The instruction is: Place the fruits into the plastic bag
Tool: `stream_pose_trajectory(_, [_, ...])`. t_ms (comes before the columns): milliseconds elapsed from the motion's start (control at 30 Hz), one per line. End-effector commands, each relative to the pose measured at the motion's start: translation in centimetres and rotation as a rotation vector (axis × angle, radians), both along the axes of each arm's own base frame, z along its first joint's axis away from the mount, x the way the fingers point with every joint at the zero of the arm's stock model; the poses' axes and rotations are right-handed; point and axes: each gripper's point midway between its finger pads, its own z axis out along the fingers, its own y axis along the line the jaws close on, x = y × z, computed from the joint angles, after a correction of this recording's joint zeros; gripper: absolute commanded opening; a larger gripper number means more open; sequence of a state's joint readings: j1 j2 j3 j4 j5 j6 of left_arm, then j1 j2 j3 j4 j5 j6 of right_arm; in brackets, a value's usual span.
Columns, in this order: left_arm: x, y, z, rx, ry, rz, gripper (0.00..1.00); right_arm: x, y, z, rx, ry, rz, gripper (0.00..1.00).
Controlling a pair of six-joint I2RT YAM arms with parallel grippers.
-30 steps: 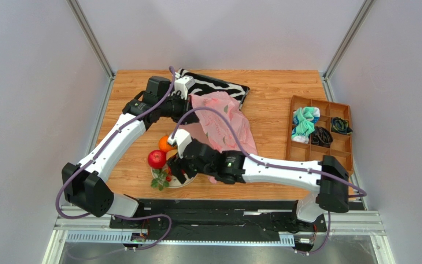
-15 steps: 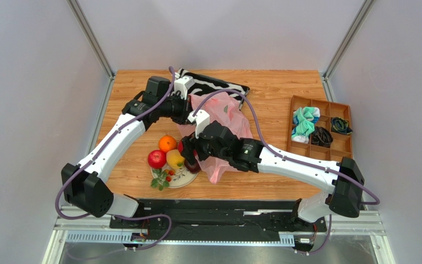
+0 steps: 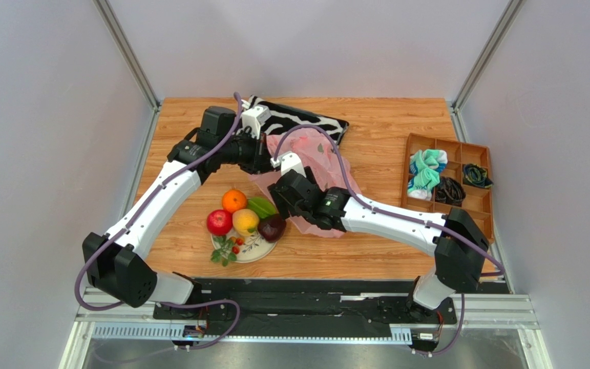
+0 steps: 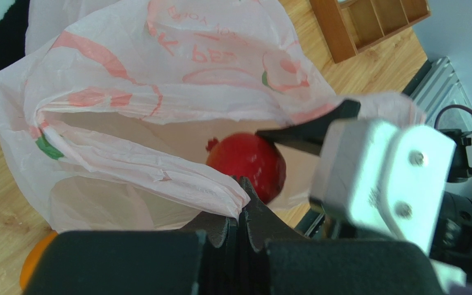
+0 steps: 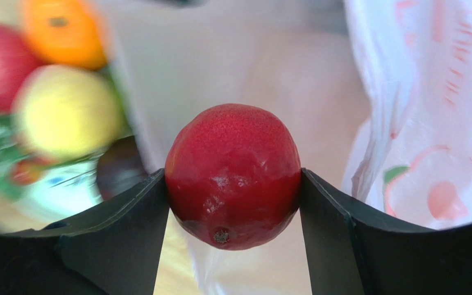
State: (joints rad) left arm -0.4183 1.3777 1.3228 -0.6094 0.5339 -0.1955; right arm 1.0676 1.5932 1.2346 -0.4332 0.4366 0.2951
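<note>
Compared with a second ago, the right gripper (image 5: 232,179) has moved from over the plate (image 3: 257,250) across to the mouth of the plastic bag (image 4: 177,55), and it took the red fruit (image 5: 232,163) along. The left arm has barely budged.

The red fruit sits squarely between the right gripper's two black fingers, clamped on both sides with the jaws spread fairly wide around it. In the left wrist view it hangs right at the bag's opening, just past the rim. The left gripper (image 4: 244,203) is closed tight, pinching the bag's crinkled rim and holding the mouth up.

The rest of the fruit is on or beside the plate: orange (image 3: 234,201), red apple (image 3: 219,222), yellow one (image 3: 245,221), green one (image 3: 262,206), dark maroon one (image 3: 272,227) and the berry sprig (image 3: 225,250). All of them are near the gripper and on the side away from the bag.

The bag has darker pink lettering plus an apple-ish graphic, but the text shows upside down and crumpled – I can't read it.
</note>
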Motion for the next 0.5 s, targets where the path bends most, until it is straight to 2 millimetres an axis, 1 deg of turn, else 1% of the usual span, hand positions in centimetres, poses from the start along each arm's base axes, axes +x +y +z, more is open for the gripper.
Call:
stream_pose_trajectory(0, [-0.7, -0.5, 2.3, -0.058, -0.058, -0.038, 0.0, 4.1, -4.0, 1.5, -0.133, -0.136, -0.19, 0.4])
stream_pose_trajectory(67, [-0.8, -0.5, 2.4, -0.063, -0.063, -0.042, 0.0, 5.3, -5.3, 1.2, -0.148, -0.137, -0.239, 0.4])
stream_pose_trajectory(200, [-1.1, -0.8, 2.7, -0.076, -0.064, -0.059, 0.0, 7.1, -6.6, 1.2, -0.135, -0.17, -0.31, 0.41])
stream_pose_trajectory(267, [-1.2, -1.0, 2.8, -0.091, -0.06, -0.073, 0.0, 8.2, -7.8, 0.8, -0.169, -0.198, -0.354, 0.43])
stream_pose_trajectory(333, [-1.6, -1.4, 3.0, -0.115, -0.053, -0.098, 0.0, 9.0, -8.4, 0.4, -0.188, -0.22, -0.387, 0.43])
stream_pose_trajectory(367, [-1.7, -1.5, 3.0, -0.122, -0.052, -0.105, 0.0, 9.7, -9.0, -0.5, -0.213, -0.211, -0.404, 0.43])
stream_pose_trajectory(433, [-1.8, -1.6, 3.1, -0.128, -0.053, -0.111, 0.0, 10.4, -9.7, -1.4, -0.226, -0.195, -0.424, 0.43])
stream_pose_trajectory(467, [-1.8, -1.5, 3.2, -0.127, -0.058, -0.112, 0.0, 10.9, -10.4, -2.4, -0.236, -0.175, -0.444, 0.43])
